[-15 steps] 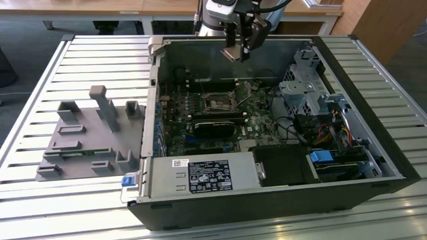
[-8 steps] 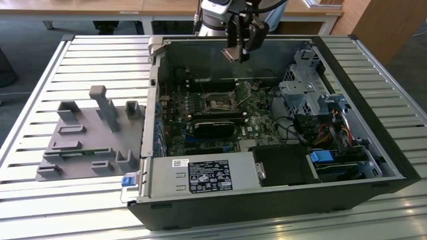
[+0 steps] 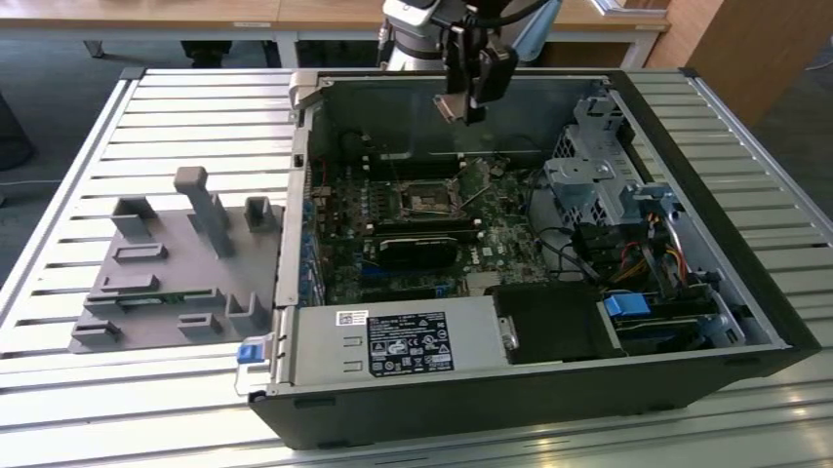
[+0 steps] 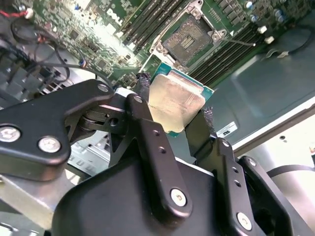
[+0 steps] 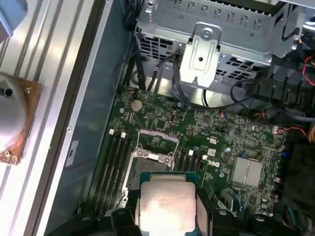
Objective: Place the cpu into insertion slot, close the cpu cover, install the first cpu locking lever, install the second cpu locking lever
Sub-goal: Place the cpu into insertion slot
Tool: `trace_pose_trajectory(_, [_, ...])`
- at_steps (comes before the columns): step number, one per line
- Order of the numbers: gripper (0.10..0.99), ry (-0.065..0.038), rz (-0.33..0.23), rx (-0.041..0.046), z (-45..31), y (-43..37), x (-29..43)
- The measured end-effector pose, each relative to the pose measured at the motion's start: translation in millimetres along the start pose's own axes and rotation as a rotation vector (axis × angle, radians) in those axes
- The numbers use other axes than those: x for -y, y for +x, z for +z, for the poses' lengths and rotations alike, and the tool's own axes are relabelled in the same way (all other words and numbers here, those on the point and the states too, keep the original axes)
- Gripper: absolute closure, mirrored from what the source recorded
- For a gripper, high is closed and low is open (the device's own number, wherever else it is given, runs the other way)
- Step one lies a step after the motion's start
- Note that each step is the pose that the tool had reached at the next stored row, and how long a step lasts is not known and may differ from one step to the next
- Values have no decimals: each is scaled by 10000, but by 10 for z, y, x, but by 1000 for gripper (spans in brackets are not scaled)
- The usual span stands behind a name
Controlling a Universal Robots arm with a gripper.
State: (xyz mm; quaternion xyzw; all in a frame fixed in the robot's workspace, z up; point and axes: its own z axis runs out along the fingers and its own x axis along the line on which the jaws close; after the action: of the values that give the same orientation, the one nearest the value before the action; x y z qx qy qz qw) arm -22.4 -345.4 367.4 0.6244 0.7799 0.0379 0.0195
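One cpu (image 4: 179,105), flat and square with a pale silvery metal top, is pinched edge to edge in the gripper (image 4: 175,97)'s two black jaws, held in the air over the one insertion slot (image 5: 149,166) and clear of it. That small black square with its silvery rim sits on the green motherboard (image 5: 216,128). Long black memory slots (image 5: 115,162) run beside it, and a perforated grey metal drive cage (image 5: 211,29) stands beyond.

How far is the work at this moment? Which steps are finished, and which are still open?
Done: nothing finished yet. In hand: the gripper is shut on the cpu, held above the motherboard and apart from the insertion slot, which is empty. Left: seating the cpu, closing the cpu cover, which looks open, and both locking levers.
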Motion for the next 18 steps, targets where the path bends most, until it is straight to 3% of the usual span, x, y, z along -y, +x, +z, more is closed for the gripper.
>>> trace_pose_trajectory(6, [545,3,862,69,20,0,1])
trace_pose_trajectory(9, [545,55,1168,92,35,0,3])
trace_pose_trajectory(15, [545,261,1210,60,95,-1,8])
trace_pose_trajectory(18, [545,266,1212,59,112,-2,10])
